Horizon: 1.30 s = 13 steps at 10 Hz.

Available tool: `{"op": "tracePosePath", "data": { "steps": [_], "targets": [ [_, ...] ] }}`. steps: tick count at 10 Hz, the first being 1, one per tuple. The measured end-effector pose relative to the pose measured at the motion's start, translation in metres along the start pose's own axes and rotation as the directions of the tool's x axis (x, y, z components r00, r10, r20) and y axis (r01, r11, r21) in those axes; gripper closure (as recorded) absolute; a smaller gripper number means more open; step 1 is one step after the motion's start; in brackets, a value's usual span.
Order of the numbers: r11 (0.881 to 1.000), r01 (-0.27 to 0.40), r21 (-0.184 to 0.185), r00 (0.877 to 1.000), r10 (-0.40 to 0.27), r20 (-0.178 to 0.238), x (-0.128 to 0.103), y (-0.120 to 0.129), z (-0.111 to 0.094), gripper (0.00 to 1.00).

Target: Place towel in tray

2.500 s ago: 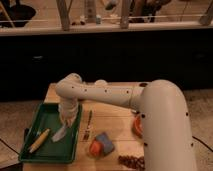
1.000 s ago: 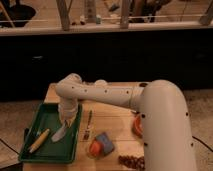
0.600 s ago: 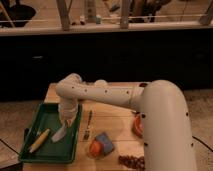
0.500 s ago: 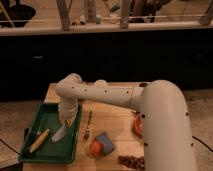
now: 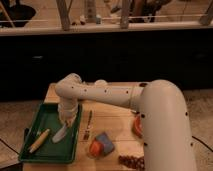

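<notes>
A green tray [image 5: 46, 117] lies at the left end of the wooden table [image 5: 114, 122]. A pale grey towel [image 5: 60, 134] lies in the tray near its right wall, crumpled into a narrow strip. My gripper [image 5: 65, 119] points down at the end of the white arm [image 5: 105, 94], over the tray's right side and just above the towel's upper end. I cannot tell whether it touches or holds the towel.
A light wooden stick-shaped item [image 5: 39, 141] lies in the tray, left of the towel. A fork [image 5: 88, 125] lies on the table just right of the tray. A red object [image 5: 95, 148] and a blue one [image 5: 106, 142] sit near the front edge. An orange item [image 5: 136, 125] is partly behind the arm.
</notes>
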<state>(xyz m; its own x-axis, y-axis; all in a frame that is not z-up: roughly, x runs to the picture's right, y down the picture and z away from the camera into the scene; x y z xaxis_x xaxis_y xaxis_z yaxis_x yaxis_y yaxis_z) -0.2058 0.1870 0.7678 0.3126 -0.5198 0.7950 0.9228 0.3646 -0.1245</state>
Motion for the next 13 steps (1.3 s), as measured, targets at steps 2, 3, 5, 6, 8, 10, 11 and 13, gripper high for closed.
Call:
{"op": "tracePosePath", "data": {
  "steps": [2,3,5,6,8,10,11,13],
  "targets": [
    [1.000,0.004,0.000,1.000,-0.004,0.001,0.0000,0.0014,-0.0005,0.20],
    [1.000,0.006,0.000,1.000,-0.006,0.002,0.0004,0.0023,-0.0008,0.20],
    [1.000,0.011,0.002,1.000,-0.011,0.002,0.0007,0.0033,-0.0017,0.20],
    [1.000,0.014,0.005,1.000,-0.014,0.001,0.0010,0.0035,-0.0028,0.20],
    [1.000,0.019,0.012,1.000,-0.019,-0.003,0.0019,0.0045,-0.0043,0.20],
    [0.999,0.027,0.021,1.000,-0.027,-0.007,0.0024,0.0051,-0.0063,0.20],
    [0.999,0.028,0.023,1.000,-0.028,-0.007,0.0030,0.0057,-0.0069,0.20],
    [0.999,0.036,0.024,0.999,-0.036,-0.010,0.0027,0.0052,-0.0082,0.20]
  ]
}}
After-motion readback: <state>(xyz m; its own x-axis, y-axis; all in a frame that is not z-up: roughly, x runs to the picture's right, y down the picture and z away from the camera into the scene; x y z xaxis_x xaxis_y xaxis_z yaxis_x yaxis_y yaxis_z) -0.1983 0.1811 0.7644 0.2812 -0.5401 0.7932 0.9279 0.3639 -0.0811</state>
